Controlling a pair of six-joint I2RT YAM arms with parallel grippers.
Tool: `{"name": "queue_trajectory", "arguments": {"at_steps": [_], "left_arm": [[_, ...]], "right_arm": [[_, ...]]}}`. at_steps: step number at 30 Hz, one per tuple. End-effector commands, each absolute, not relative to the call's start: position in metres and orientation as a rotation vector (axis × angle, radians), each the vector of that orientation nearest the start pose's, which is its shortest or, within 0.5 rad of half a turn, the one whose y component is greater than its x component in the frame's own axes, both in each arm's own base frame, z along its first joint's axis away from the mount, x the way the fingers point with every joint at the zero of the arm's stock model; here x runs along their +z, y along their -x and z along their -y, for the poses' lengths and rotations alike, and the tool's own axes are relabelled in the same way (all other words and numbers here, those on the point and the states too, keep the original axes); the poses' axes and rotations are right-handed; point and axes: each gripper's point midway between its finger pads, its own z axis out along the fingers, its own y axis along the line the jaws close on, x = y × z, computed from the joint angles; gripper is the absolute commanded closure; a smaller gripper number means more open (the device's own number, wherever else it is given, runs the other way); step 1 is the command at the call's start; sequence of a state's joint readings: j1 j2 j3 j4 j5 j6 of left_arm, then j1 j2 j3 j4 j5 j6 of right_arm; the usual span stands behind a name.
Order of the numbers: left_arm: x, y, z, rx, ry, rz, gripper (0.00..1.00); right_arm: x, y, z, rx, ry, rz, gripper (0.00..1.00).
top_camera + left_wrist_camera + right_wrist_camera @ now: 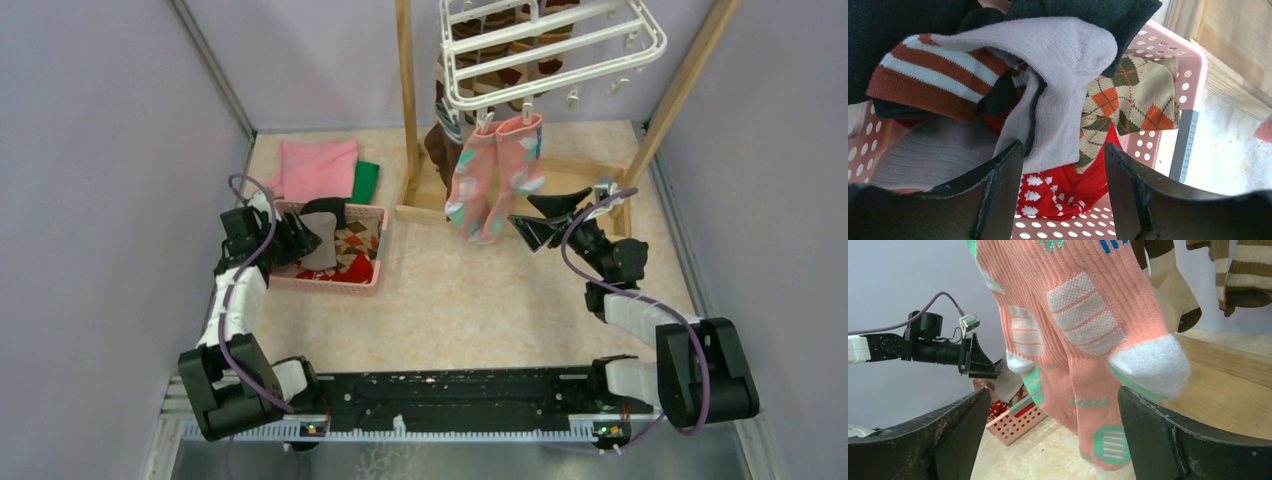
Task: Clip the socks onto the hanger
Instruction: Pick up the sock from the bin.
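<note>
Built in two tones: glossy black joint housings, smooth white shells on the links between. Thin purple cable looped loosely along the left arm, a second purple cable arching beside the right wrist. Left pincer of two matte black wedge fingers, flat on the inner faces, edges scuffed pale; right pincer the same make, dusty and scratched grey. Small white connector plug perched on the black cylindrical wrist of the left arm. Underneath, a long black base plate flecked with white, fronted by a white toothed strip.
</note>
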State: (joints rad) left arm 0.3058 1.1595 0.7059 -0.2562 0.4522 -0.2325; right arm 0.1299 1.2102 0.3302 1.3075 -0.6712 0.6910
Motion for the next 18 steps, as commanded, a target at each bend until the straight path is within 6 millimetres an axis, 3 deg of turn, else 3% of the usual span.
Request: {"name": "queue_trajectory", "arguments": {"at_steps": [1,10,12,14,18], "left_arm": [[0.121,-0.324,-0.013,-0.441,0.332,-2.209,0.34],[0.136,-0.323,0.024,-0.679,0.143,-2.162,0.50],[0.135,-0.324,0.021,-0.662,0.152,-2.165,0.49],[0.131,-0.328,0.010,-0.597,0.221,-2.187,0.40],[0.126,-0.339,-0.003,-0.523,0.305,-2.220,0.36]], "right_arm": [[0.289,-0.294,-0.174,1.072,0.340,-1.197,0.03],[0.288,-0.293,-0.175,1.071,0.349,-1.198,0.03],[0.287,-0.294,-0.175,1.068,0.346,-1.202,0.03],[0.288,-0.294,-0.175,1.068,0.347,-1.198,0.03],[0.288,-0.293,-0.176,1.070,0.348,-1.197,0.03]]}}
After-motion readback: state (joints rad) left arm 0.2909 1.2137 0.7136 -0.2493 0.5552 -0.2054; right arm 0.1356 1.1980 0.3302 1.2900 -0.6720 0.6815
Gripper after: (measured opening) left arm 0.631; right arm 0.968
